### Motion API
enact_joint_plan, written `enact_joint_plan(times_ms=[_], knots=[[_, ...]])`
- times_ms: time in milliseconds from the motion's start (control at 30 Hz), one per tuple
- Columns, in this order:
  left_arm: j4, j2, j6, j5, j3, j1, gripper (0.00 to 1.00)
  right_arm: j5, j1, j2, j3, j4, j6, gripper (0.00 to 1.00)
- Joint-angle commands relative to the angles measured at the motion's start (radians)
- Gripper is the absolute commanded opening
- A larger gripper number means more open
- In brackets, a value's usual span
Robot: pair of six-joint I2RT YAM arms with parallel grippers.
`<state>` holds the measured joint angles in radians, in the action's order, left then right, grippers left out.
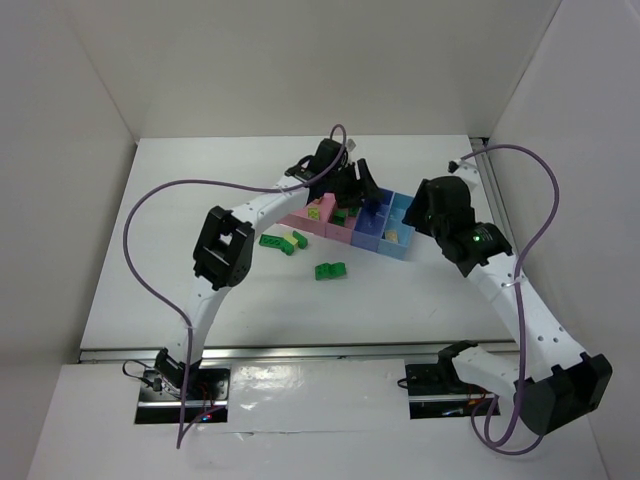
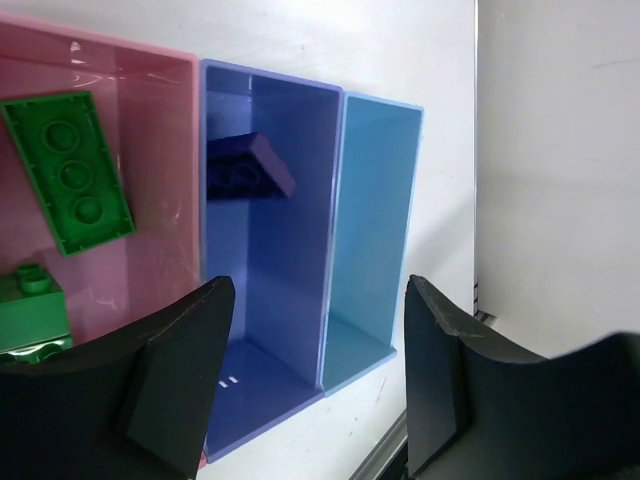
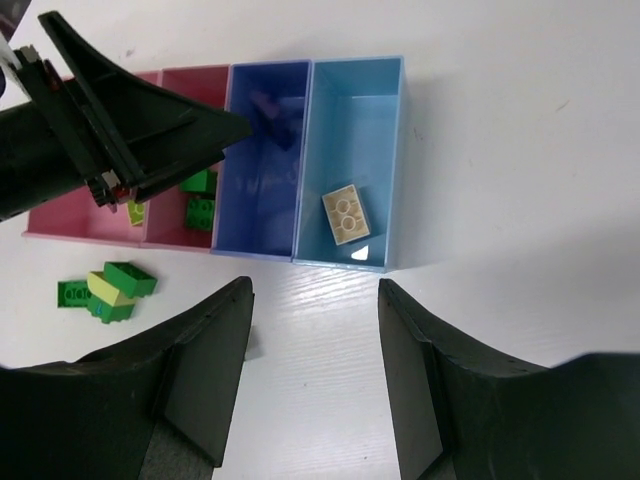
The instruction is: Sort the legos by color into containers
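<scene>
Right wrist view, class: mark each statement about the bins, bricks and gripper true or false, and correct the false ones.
1. A pale cream studded brick lies inside the light blue plastic bin. True.
2. The blue plastic bin next to it holds nothing. False: a dark blue brick leans inside it.
3. Every brick is already in a bin. False: a cluster of green and lime-yellow bricks lies loose on the white table, in front of the bins.
4. The right gripper has its jaws apart, with nothing between them. True.
</scene>
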<state>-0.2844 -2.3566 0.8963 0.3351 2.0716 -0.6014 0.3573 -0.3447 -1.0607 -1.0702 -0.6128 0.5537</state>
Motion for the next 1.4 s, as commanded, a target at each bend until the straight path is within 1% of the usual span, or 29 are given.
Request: enact_joint_plan(times_ms=[0, 33, 133, 167, 233, 267, 300, 367, 400, 433, 500, 533, 600, 633, 700, 833, 967, 1067, 1267, 1367], knots=[[0.014, 0.077, -0.043, 0.045, 0.024, -0.006, 0.73, -0.067, 0.007, 0.005, 0.019, 0.047, -0.017, 0.61], [0.014, 0.123, -0.052, 0.045, 0.024, -0.006, 0.73, -0.09, 0.007, -0.008, 0.019, 0.06, -0.035, 0.61], [-0.002, 0.213, -0.088, 0.088, -0.056, 0.02, 0.71, -0.155, -0.011, -0.044, 0.029, 0.07, -0.083, 0.61], [-0.002, 0.28, -0.1, 0.106, -0.118, 0.032, 0.71, -0.168, -0.023, -0.076, 0.029, 0.07, -0.104, 0.61], [-0.002, 0.356, -0.118, 0.122, -0.198, 0.074, 0.71, -0.187, -0.085, -0.111, 0.029, 0.07, -0.155, 0.62], [-0.013, 0.399, -0.119, 0.122, -0.288, 0.089, 0.71, -0.202, -0.109, -0.149, 0.029, 0.07, -0.176, 0.63], [-0.013, 0.486, -0.131, 0.107, -0.338, 0.106, 0.71, -0.214, -0.134, -0.171, 0.029, 0.07, -0.198, 0.64], [-0.013, 0.574, -0.148, 0.085, -0.434, 0.162, 0.71, -0.279, -0.203, -0.221, 0.038, 0.081, -0.274, 0.64], [-0.013, 0.617, -0.163, 0.085, -0.524, 0.182, 0.71, -0.297, -0.227, -0.278, 0.038, 0.081, -0.302, 0.64], [-0.025, 0.688, -0.178, 0.073, -0.563, 0.202, 0.73, -0.297, -0.276, -0.306, 0.038, 0.081, -0.342, 0.64], [-0.053, 0.75, -0.192, 0.062, -0.66, 0.261, 0.77, -0.285, -0.324, -0.381, 0.027, 0.081, -0.374, 0.64], [-0.064, 0.775, -0.192, 0.052, -0.685, 0.278, 0.77, -0.285, -0.353, -0.403, 0.004, 0.081, -0.409, 0.64], [-0.073, 0.838, -0.206, 0.051, -0.76, 0.324, 0.77, -0.308, -0.364, -0.465, -0.02, 0.081, -0.435, 0.64], [-0.073, 0.853, -0.206, 0.1, -0.784, 0.342, 0.77, -0.32, -0.373, -0.485, -0.04, 0.09, -0.448, 0.64], [-0.073, 0.887, -0.192, 0.133, -0.844, 0.387, 0.77, -0.354, -0.373, -0.54, -0.059, 0.099, -0.475, 0.64], [-0.073, 0.914, -0.183, 0.133, -0.901, 0.413, 0.77, -0.376, -0.393, -0.662, -0.166, 0.07, -0.52, 0.64], [-0.073, 0.924, -0.183, 0.142, -0.901, 0.433, 0.77, -0.339, -0.413, -0.774, -0.235, 0.041, -0.52, 0.64], [-0.094, 0.924, -0.204, 0.142, -0.881, 0.433, 0.76, -0.311, -0.434, -0.792, -0.235, 0.087, -0.511, 0.67], [-0.114, 0.924, -0.224, 0.151, -0.883, 0.451, 0.76, -0.441, -0.444, -0.817, -0.254, 0.096, -0.502, 0.68], [-0.114, 0.924, -0.224, 0.162, -0.894, 0.46, 0.76, -0.466, -0.444, -0.817, -0.244, 0.105, -0.479, 0.68]])
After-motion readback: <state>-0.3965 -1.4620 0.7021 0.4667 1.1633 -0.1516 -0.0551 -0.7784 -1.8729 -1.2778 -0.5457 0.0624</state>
